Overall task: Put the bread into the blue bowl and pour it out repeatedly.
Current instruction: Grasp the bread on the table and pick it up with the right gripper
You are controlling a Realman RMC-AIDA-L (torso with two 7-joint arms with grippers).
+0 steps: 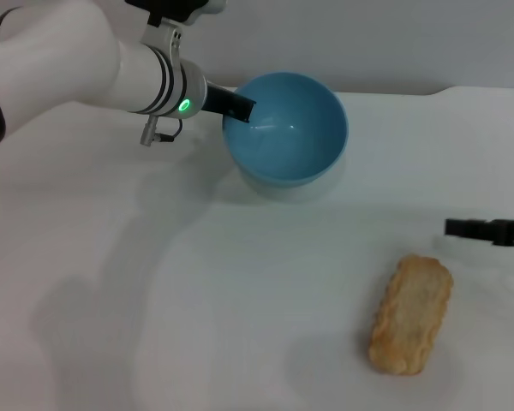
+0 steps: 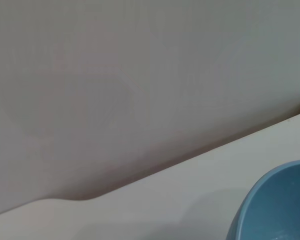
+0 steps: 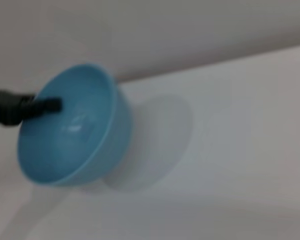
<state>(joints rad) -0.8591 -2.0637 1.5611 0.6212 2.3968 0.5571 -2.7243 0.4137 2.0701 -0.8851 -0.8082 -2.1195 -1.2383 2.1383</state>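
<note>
The blue bowl (image 1: 287, 128) is at the back of the table, with its empty inside facing up. My left gripper (image 1: 238, 106) grips its left rim, one black finger (image 3: 49, 105) reaching inside the wall. Part of the bowl (image 2: 280, 210) shows in the left wrist view, and the whole bowl (image 3: 70, 130) in the right wrist view. The bread (image 1: 411, 314), a ridged orange-tan loaf, lies flat on the table at the front right, apart from the bowl. My right gripper (image 1: 452, 227) pokes in from the right edge, just behind the bread.
The white table (image 1: 197, 300) spreads under everything, and its back edge (image 1: 411, 92) runs against a pale wall just behind the bowl. My left arm (image 1: 86, 68) reaches in from the upper left.
</note>
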